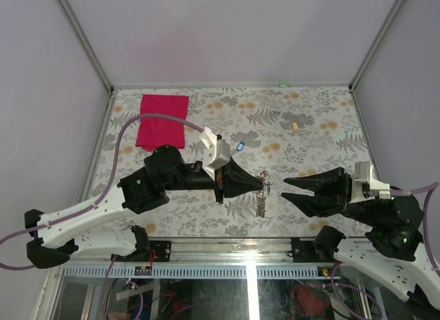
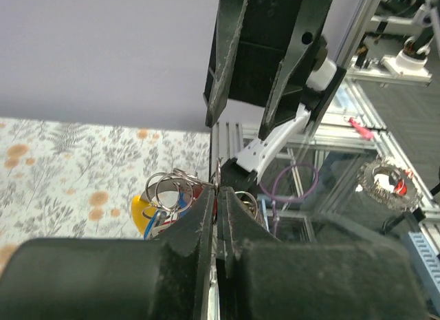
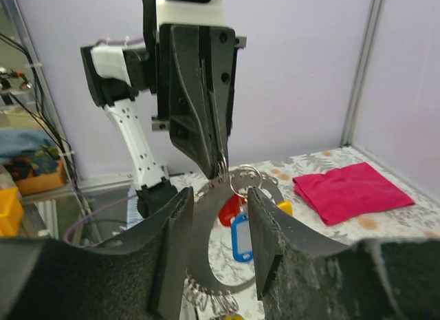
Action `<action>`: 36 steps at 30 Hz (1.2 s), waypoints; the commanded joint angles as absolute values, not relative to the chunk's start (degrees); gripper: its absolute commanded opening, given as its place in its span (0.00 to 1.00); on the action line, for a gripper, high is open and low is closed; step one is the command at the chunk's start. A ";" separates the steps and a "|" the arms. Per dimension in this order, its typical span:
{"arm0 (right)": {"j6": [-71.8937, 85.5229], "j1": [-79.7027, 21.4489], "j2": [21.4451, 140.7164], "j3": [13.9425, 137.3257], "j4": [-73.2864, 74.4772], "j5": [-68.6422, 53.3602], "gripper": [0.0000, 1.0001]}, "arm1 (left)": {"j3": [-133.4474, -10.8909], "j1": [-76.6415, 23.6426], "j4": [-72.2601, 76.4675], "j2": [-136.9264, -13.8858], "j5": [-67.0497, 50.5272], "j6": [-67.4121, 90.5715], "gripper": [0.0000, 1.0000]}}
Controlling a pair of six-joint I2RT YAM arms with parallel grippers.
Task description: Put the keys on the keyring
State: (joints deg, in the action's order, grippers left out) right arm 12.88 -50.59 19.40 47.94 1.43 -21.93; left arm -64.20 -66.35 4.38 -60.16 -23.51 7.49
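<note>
Beige floral table (image 1: 323,137) spreads under both arms; we see a red cloth (image 1: 163,120) lying flat on it, well behind the left arm and off to its left. Next in size are the two black grippers, tip to tip and near each other over the table's near half. The left gripper (image 1: 262,184) is clenched on the keyring (image 1: 263,189), which is pinched right at its fingertips and hangs down from them, clear of the table. The right gripper (image 1: 284,186) is released, jaws spread apart, with the ring just ahead of its tips; from its wrist camera the ring's lower curve shows between its two fingers (image 3: 265,237), though we cannot tell whether they touch it. Three keys dangle in a bunch from the ring, just below the left tips: a blue tag (image 3: 242,239), a red tag (image 3: 227,210) and a yellow tag (image 3: 283,208). Another blue key (image 1: 240,146) lies on the table beyond the left gripper. A tan block (image 1: 296,126) sits farther out, beyond the right gripper.
</note>
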 commanded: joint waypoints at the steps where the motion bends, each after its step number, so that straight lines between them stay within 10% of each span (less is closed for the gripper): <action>1: 4.12 -50.53 18.43 50.12 9.19 -21.54 0.44 | -71.03 -66.57 -9.69 -60.91 -22.69 1.99 0.00; 36: -0.36 -50.60 32.92 52.04 9.34 -38.90 0.38 | -111.21 -78.24 -65.13 -82.36 -0.86 -10.81 0.00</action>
